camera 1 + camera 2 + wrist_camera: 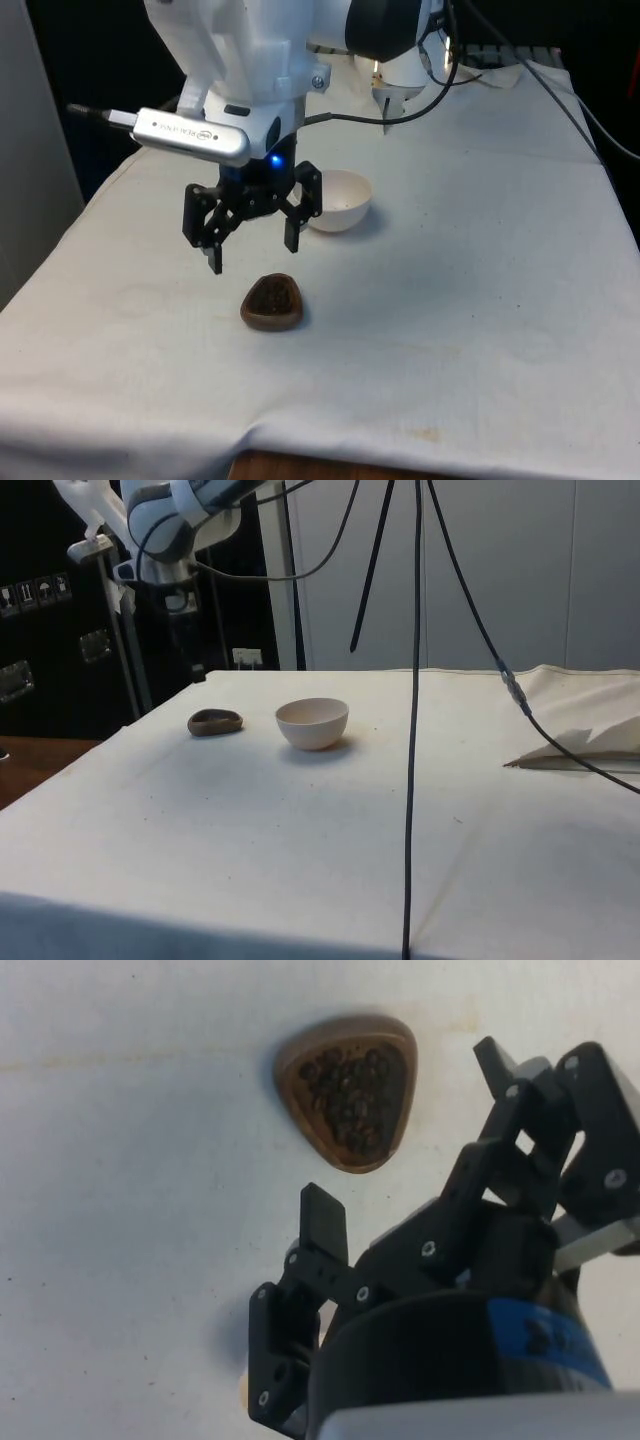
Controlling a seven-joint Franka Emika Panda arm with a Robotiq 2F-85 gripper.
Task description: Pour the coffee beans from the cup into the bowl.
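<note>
A small brown cup [272,302] full of dark coffee beans stands on the white cloth near the table's front; it also shows as the cup [215,722] and the cup [349,1090], with the beans visible inside. A cream bowl [338,200] sits behind it, towards the front view's right, and is the bowl [313,722] beside the cup in the side view. My black gripper [254,252] hangs open above the cloth, above and slightly in front of the cup, holding nothing. In the wrist view the gripper [410,1140] has its fingers spread wide apart.
Black cables [413,720] hang down across the side view. A folded piece of white cloth [585,740] lies at the side view's right. The table's front edge [330,462] is close below the cup.
</note>
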